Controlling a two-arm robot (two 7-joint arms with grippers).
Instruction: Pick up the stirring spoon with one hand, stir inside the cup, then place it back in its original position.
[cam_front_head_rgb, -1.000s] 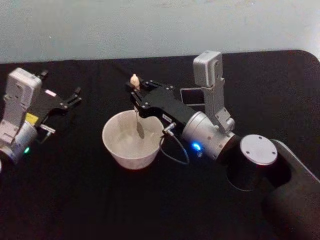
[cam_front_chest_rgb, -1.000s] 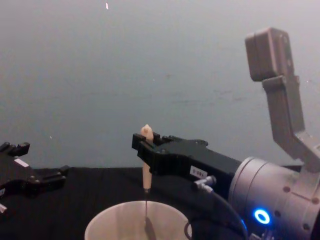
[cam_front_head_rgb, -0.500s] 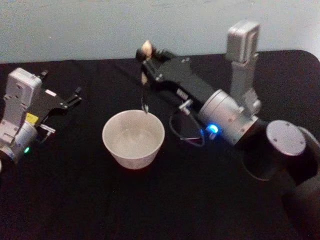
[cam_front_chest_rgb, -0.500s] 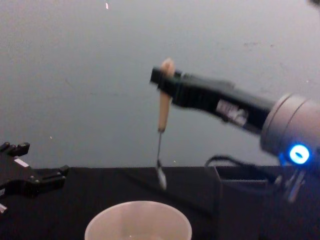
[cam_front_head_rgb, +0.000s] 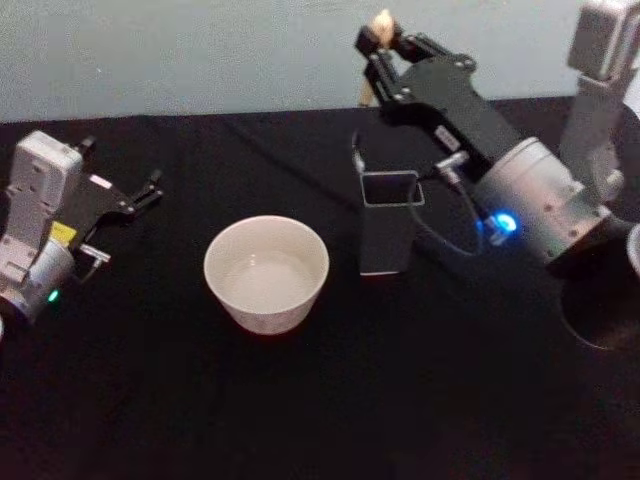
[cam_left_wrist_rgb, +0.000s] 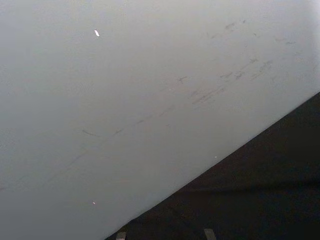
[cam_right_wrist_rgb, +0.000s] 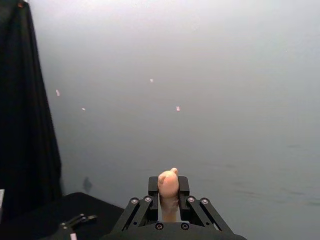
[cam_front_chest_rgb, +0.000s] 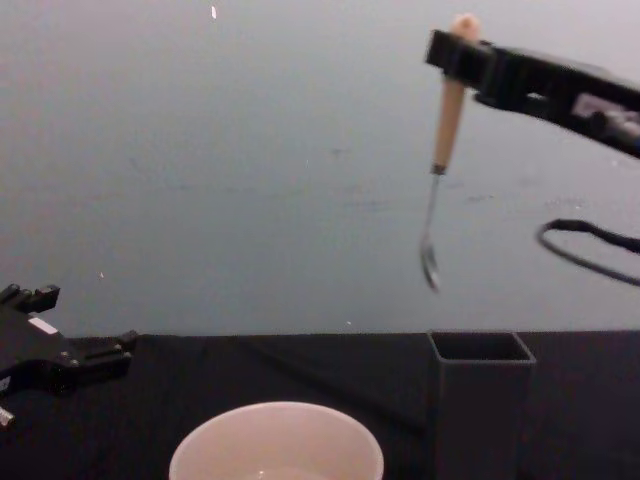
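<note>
Chest view: the right gripper (cam_front_chest_rgb: 455, 52) hangs high above the small dark grey square-sided box holder (cam_front_chest_rgb: 480, 400). Its black fingers are pinched on the pale beige handle of the slender, bear-knobbed stirring spoon (cam_front_chest_rgb: 446, 120). The spoon hangs nearly upright, knob poking out above the fingers and thin metal shaft pointing down. Its tip is clear above the holder's open top, slightly toward the holder's left edge. The wide round cream-white cup (cam_front_chest_rgb: 275, 445) stands on the black table (cam_front_head_rgb: 300, 400) left of the holder, near it but apart. Farther left of the holder, beyond the cup, the left gripper (cam_front_chest_rgb: 75, 355) rests low over the table, fingers spread.
</note>
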